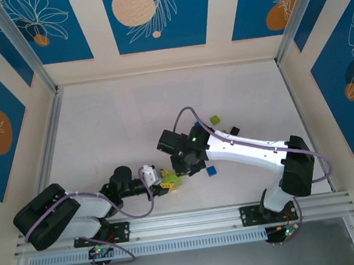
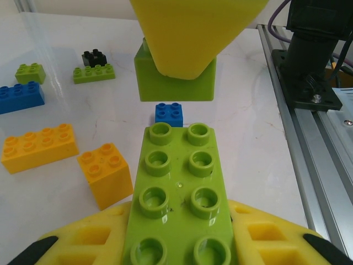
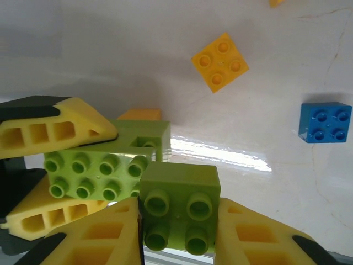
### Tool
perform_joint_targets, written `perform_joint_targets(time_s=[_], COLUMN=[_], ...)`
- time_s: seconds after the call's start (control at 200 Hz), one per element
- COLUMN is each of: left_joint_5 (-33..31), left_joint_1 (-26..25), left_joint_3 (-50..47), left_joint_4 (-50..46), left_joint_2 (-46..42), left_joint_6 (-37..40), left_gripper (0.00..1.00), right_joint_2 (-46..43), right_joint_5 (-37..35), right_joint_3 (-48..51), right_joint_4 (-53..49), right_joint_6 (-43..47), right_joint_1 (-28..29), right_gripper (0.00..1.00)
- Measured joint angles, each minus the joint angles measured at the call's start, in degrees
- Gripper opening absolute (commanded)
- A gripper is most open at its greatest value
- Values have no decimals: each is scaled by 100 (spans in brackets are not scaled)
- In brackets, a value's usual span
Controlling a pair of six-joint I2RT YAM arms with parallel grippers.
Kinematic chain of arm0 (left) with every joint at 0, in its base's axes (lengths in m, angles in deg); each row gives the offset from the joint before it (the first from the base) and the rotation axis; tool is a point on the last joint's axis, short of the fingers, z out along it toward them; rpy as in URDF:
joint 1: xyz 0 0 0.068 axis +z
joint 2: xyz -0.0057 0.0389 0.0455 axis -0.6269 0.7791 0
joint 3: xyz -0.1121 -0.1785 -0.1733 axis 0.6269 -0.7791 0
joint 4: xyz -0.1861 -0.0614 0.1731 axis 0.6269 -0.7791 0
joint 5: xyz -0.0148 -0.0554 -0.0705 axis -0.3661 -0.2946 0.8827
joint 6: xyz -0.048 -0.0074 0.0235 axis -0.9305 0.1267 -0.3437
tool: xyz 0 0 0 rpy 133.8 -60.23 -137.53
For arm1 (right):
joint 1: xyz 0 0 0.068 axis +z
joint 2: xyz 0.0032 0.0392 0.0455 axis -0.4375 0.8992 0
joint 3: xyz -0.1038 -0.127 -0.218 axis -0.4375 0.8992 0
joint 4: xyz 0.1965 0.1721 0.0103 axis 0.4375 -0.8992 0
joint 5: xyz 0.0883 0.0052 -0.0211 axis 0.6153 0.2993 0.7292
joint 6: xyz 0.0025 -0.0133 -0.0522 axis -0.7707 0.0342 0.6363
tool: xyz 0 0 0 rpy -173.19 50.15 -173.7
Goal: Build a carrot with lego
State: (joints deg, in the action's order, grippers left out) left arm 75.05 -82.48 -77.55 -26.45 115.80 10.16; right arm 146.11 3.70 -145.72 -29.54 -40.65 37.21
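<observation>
My left gripper (image 2: 179,214) is shut on a long lime green lego brick (image 2: 176,187), studs up, sticking out ahead of its yellow fingers. Just beyond it hangs a square lime green brick (image 2: 175,83), held by my right gripper (image 3: 177,210), which is shut on it with the studs facing the camera (image 3: 177,207). In the right wrist view the long lime brick (image 3: 94,174) sits just left of the square one, touching or nearly so. In the top view both grippers meet near the table's front middle, the left (image 1: 163,181) and the right (image 1: 190,163).
Loose lego lies on the white table: a small blue brick (image 2: 169,114), an orange square brick (image 2: 106,174), a long orange brick (image 2: 38,147), a long blue brick (image 2: 21,97), two lime bricks (image 2: 94,73) (image 2: 30,72) and a black one (image 2: 94,57). The aluminium rail (image 1: 186,220) runs along the front.
</observation>
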Motion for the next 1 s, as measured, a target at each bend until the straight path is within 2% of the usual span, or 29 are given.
perform_joint_targets(time_s=[1.0], left_joint_5=[-9], left_joint_1=[-2], left_joint_3=[94], left_joint_4=[-42], left_joint_2=[83], left_joint_6=[-2], left_gripper=[32], right_joint_2=[131], right_joint_5=[131], right_joint_3=[127], right_joint_4=[369], right_joint_6=[-153], right_joint_1=[96], right_gripper=[30])
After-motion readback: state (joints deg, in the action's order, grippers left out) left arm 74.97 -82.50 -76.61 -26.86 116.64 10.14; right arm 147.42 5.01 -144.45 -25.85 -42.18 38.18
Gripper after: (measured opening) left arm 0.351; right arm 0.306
